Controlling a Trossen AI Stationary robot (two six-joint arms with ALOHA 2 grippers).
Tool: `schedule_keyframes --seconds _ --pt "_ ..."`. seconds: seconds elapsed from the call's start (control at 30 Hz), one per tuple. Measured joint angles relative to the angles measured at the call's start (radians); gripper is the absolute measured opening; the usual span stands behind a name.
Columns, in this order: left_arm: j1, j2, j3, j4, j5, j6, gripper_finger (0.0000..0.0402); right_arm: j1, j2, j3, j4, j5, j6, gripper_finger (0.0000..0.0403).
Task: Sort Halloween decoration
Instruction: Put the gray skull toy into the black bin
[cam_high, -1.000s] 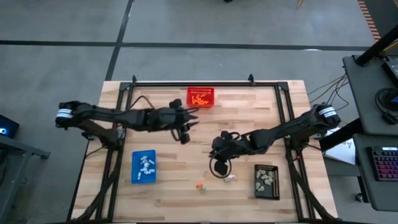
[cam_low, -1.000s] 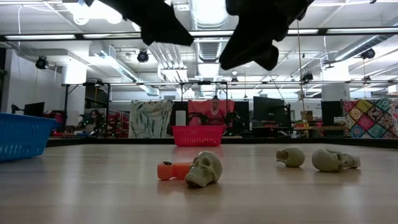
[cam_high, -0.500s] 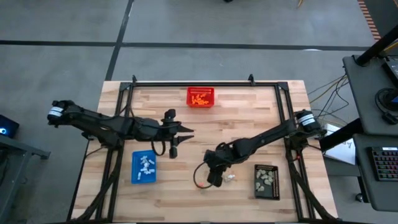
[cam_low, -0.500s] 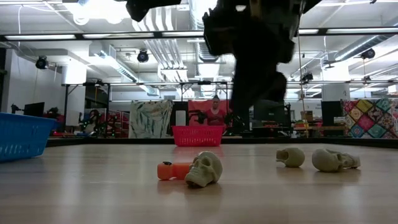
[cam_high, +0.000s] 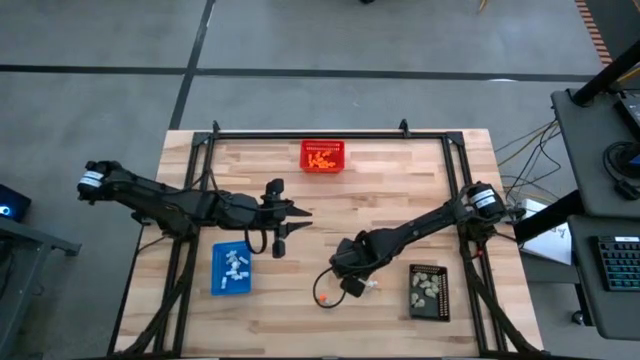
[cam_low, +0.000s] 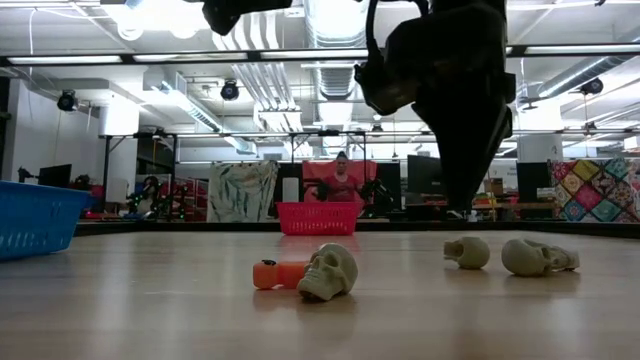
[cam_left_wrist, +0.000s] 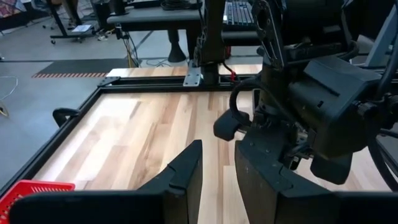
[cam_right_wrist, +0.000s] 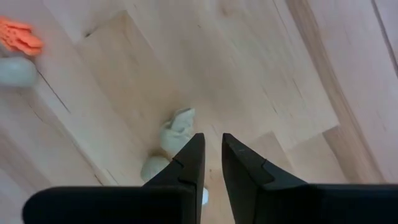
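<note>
**Loose trinkets beneath the right gripper**

Pale skull trinkets lie on the table just beside the right gripper, whose fingers stand slightly apart, holding nothing. An orange trinket touches another skull at seven o'clock. The left gripper, at ten o'clock, hovers narrowly spread and empty.
</note>
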Motion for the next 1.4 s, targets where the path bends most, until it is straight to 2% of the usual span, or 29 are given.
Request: schedule_keyframes --seconds 0.13,0.4,1.0,1.23,1.4 --pt "0.000 0.000 0.000 0.000 0.000 0.000 0.0077 0.005 0.000 0.000 0.002 0.001 -0.001 0.0062" --pt "0.000 0.005 0.000 0.004 0.000 0.000 0.0077 0.030 0.001 0.000 0.066 0.000 0.007 0.0122" --pt "0.000 0.006 0.000 0.002 0.000 0.000 0.0077 0.032 0.096 0.000 0.098 -0.007 -0.001 0.0125" --pt "0.000 0.006 0.000 0.002 0.000 -0.001 0.0077 0.026 0.089 0.049 0.026 -0.006 -0.124 0.0125" --pt "0.000 0.009 0.000 0.003 0.000 -0.003 0.0077 0.028 0.083 0.083 -0.018 -0.001 -0.447 0.0125"
